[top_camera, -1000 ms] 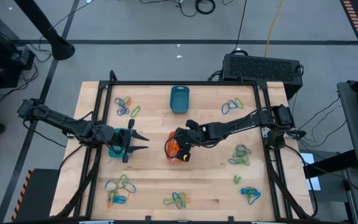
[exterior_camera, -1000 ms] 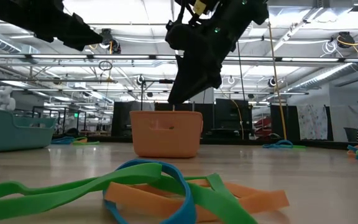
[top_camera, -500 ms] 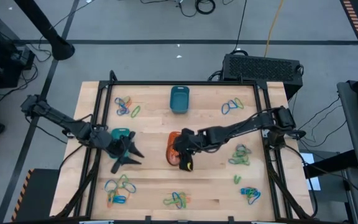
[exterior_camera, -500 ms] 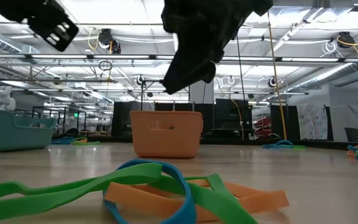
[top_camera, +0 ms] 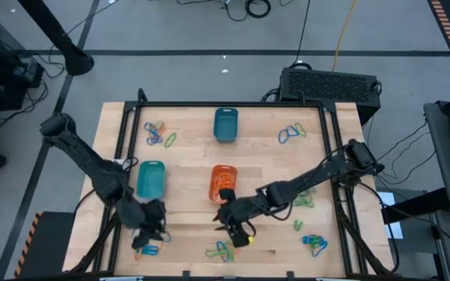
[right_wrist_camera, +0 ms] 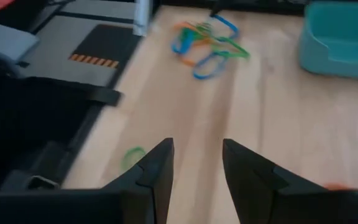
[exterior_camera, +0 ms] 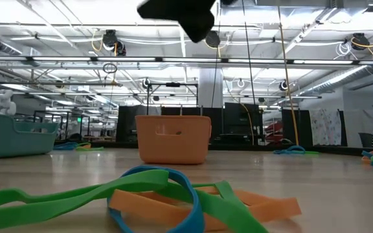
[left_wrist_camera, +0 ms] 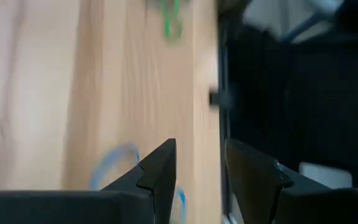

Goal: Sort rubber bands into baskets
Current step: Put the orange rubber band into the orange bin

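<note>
Three baskets sit on the table point(top_camera: 194, 195): the orange basket point(top_camera: 223, 183) holds orange rubber bands point(top_camera: 226, 181), and the turquoise basket point(top_camera: 151, 179) and far teal basket point(top_camera: 225, 124) look empty. Other rubber band piles point(top_camera: 155, 133) lie around. The left gripper point(top_camera: 151, 232) and right gripper point(top_camera: 235, 228) hover near the front, fingers apart, holding nothing.

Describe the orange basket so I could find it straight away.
Look at the middle of the wooden table, between the two dark arms. The orange basket sits there, with the two teal baskets to its left and behind it; it alone is orange and already holds rubber bands.
</note>
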